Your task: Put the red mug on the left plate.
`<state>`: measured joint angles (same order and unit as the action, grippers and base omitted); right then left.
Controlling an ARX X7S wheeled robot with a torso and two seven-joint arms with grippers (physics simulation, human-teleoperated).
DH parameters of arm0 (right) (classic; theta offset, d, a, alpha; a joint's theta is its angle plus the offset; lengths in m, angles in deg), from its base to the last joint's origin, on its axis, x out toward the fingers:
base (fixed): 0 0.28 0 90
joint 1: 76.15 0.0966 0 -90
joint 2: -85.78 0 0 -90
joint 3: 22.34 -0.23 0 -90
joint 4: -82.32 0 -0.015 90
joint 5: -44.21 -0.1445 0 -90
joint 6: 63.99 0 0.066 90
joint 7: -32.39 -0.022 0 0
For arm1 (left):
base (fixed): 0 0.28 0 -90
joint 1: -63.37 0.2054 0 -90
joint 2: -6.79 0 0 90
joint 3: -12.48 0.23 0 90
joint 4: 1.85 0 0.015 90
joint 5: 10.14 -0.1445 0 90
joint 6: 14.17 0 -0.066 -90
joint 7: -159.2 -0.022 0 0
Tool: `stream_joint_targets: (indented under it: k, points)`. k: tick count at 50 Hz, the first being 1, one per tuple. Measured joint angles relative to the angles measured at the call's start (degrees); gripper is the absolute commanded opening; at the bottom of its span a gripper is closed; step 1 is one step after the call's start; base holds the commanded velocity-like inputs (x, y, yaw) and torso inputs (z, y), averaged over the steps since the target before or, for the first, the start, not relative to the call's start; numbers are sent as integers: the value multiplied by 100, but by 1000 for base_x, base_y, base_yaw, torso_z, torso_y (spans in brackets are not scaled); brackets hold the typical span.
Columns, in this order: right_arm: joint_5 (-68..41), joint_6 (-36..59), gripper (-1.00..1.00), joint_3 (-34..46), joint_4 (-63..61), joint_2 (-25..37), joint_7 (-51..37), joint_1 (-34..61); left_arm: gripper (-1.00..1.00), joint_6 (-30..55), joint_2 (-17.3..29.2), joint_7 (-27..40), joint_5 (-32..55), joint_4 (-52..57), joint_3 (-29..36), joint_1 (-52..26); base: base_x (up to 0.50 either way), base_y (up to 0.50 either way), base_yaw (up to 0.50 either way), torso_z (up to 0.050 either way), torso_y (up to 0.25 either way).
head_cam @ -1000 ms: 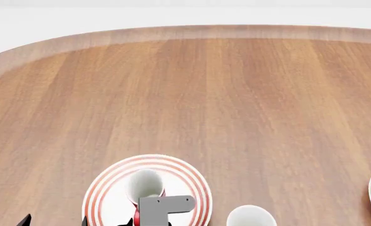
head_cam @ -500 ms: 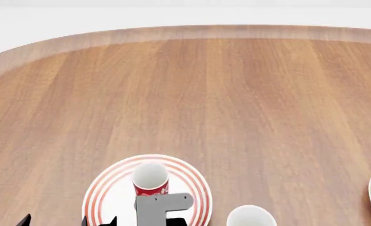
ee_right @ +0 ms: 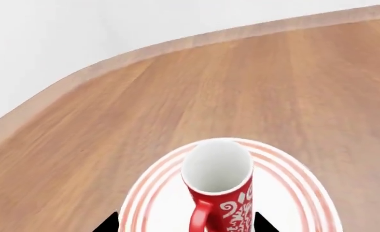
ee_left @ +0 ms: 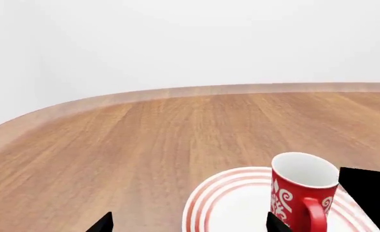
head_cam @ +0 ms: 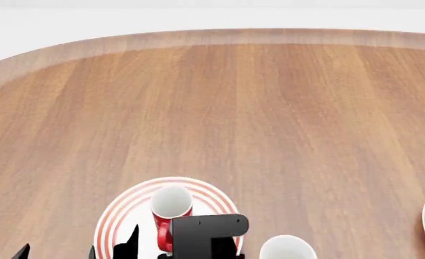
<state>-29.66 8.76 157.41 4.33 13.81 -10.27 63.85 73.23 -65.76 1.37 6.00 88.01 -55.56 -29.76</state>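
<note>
Counter (head_cam: 270, 108) of smooth warm-brown wood with long straight grain and a paler rounded edge, red mug (ee_right: 218, 188) of glazed-looking ceramic with white scrollwork and a plain white inside, left plate (ee_right: 286, 203) smooth white ceramic ringed in thin red lines

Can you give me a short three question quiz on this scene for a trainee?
1. True or false: the red mug stands upright on the left plate.
2. In the head view, what stands on the table just right of that plate? A) a yellow mug B) a white mug C) a spoon
3. Fill in: the red mug's inside is ____.

Key: 1 true; 2 B; 3 white.
</note>
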Motion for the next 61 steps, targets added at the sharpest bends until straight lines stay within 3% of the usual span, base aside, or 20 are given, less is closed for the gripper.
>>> stream_joint_targets:
  k: [22,61]
  points:
    - [783,-131,100,-22,-1972,984,-992,323,100,735,347,365,204,1491,-85,251,0,0,0,0,0]
    - [1208,-85,100,-348,-3722,1801,-1796,812,100,1509,836,860,625,3649,-325,514,0,0,0,0,0]
